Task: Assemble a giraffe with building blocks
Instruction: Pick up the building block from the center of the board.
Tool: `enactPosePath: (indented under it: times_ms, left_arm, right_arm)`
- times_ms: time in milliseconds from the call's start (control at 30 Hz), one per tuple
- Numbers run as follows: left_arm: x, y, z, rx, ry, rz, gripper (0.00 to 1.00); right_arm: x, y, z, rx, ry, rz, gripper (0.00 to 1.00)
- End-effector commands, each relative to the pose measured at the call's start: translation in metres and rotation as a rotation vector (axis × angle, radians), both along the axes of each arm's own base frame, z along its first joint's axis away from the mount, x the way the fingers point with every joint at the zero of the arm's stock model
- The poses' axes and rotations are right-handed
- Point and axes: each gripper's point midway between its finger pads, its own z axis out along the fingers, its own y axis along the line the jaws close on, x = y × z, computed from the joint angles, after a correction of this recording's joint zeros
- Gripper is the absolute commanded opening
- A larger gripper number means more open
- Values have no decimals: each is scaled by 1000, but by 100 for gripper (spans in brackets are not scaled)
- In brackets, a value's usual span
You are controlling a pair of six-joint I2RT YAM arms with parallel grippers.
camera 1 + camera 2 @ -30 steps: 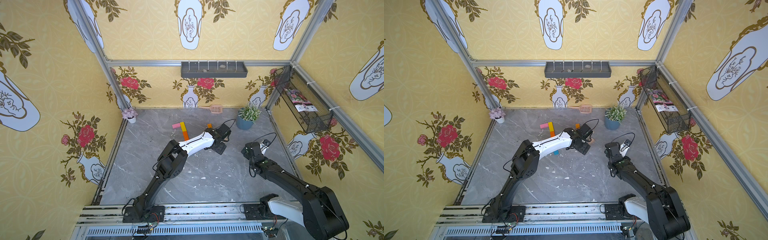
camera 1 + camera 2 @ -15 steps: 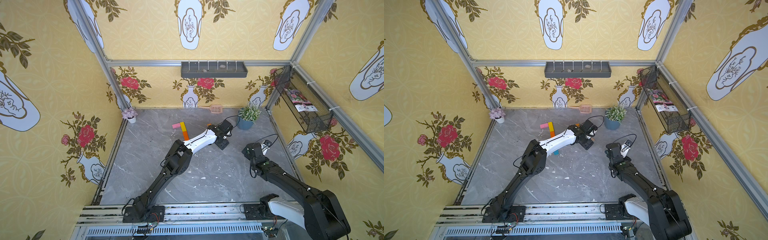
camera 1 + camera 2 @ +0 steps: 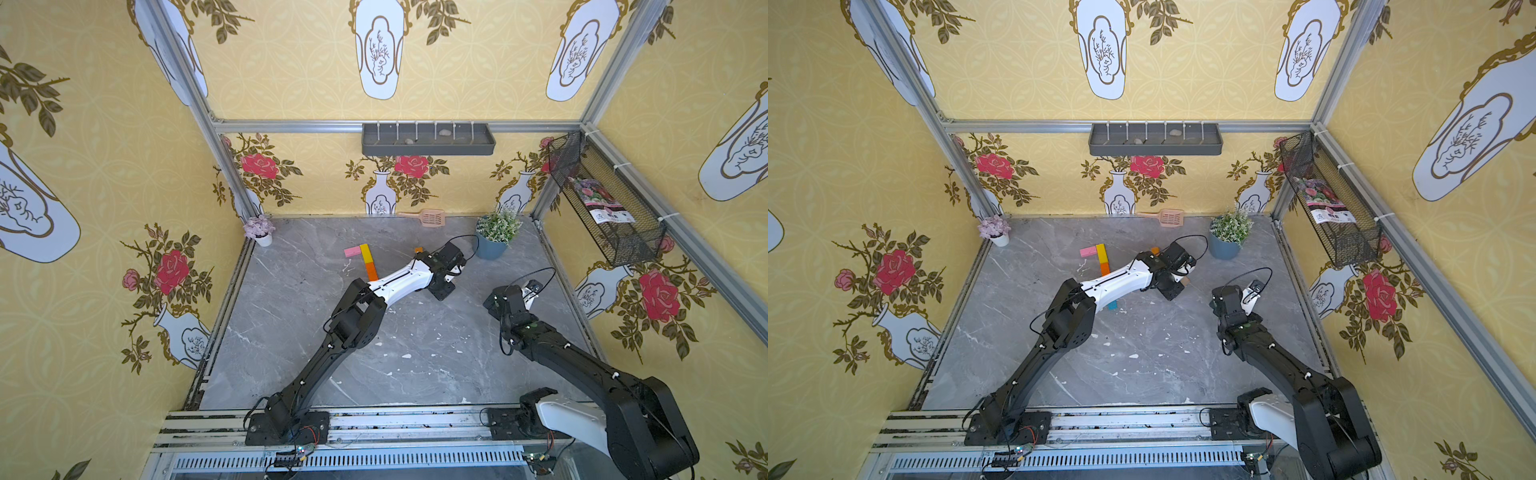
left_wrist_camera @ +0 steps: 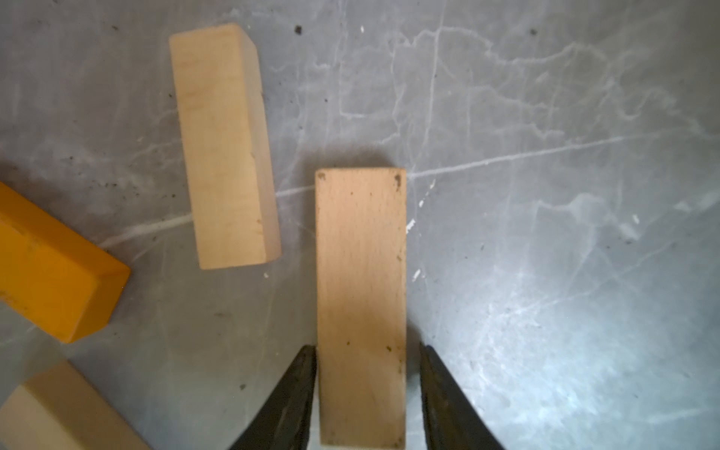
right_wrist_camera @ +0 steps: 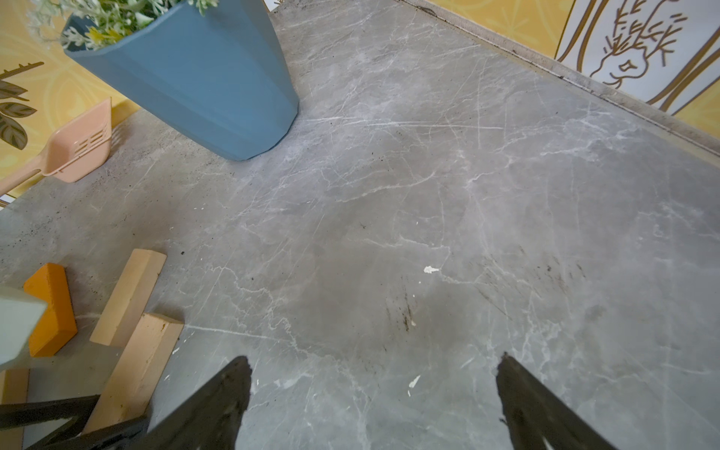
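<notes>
The left gripper [image 4: 368, 348] had narrowed from wide around a plain tan flat wooden bar [image 4: 360, 272] right of the grey marble tabletop's [image 4: 545, 195] centre. Whether it was firmly clenched could not be told. The right gripper [image 5: 374, 356] gaped, empty. Lifting this next giraffe piece looked imminent.

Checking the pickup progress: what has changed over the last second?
The left arm reached a little farther forward and the left gripper narrowed around a tan block. The right gripper stayed open and parked; the pink block, yellow block and orange block stayed put.

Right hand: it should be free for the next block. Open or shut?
Open: the right hand shows its fingers wide apart, only grey tabletop between them.
</notes>
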Motion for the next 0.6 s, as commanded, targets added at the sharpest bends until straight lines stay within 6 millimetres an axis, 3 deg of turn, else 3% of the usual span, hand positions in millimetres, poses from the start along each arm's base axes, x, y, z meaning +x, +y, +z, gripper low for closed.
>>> enactPosePath:
  times_ms: [0, 167, 200, 233, 267, 367, 567]
  left_arm:
    - [-7, 7, -13, 42, 7, -71, 38]
    - [-20, 18, -11, 57, -22, -180, 32]
    - [-23, 20, -10, 53, -42, -212, 27]
    - [-24, 22, -9, 50, -66, -242, 14]
    - [-25, 27, -10, 60, -97, -260, 8]
    - [-26, 43, -8, 95, -124, -272, 7]
    - [-49, 66, 0, 10, 98, -304, 8]
  right_arm:
    - [7, 3, 5, 17, -30, 5, 98]
    - [6, 3, 5, 19, -28, 5, 97]
    - [5, 2, 5, 21, -29, 4, 98]
    - [5, 2, 5, 22, -30, 4, 97]
    - [4, 2, 5, 24, -30, 4, 98]
    - [3, 2, 6, 32, -34, 6, 97]
    - [3, 3, 5, 41, -34, 12, 98]
